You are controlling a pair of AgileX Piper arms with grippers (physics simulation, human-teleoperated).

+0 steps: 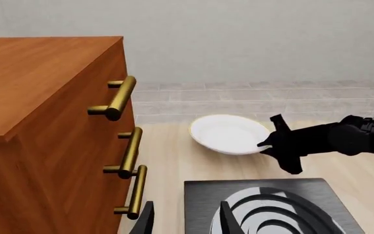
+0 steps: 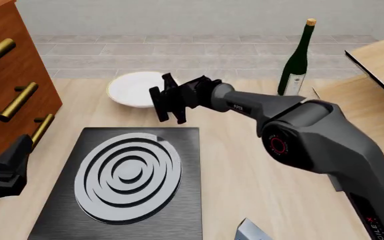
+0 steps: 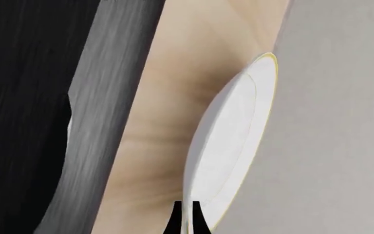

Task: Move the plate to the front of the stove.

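Note:
The white plate point(image 2: 128, 87) with its thin yellow rim is held tilted above the table beyond the far edge of the stove point(image 2: 185, 200). My right gripper point(image 2: 156, 102) reaches in from the right and is shut on the plate's near right rim. In the right wrist view its fingertips point(image 3: 176, 222) pinch the plate's edge point(image 3: 233, 136), with the stove point(image 3: 109, 97) beside it. The left wrist view shows the plate point(image 1: 226, 132), the right gripper point(image 1: 268, 145) and the stove point(image 1: 200, 195). My left gripper point(image 2: 8, 167) hangs open near the stove's front left, holding nothing.
A wooden cabinet point(image 2: 5, 85) with brass bar handles point(image 1: 119, 97) stands along the left. A green wine bottle point(image 2: 297, 60) stands at the back right, and a wooden board point(image 2: 379, 60) sits at the far right. A grey object point(image 2: 252, 232) peeks in at the bottom edge.

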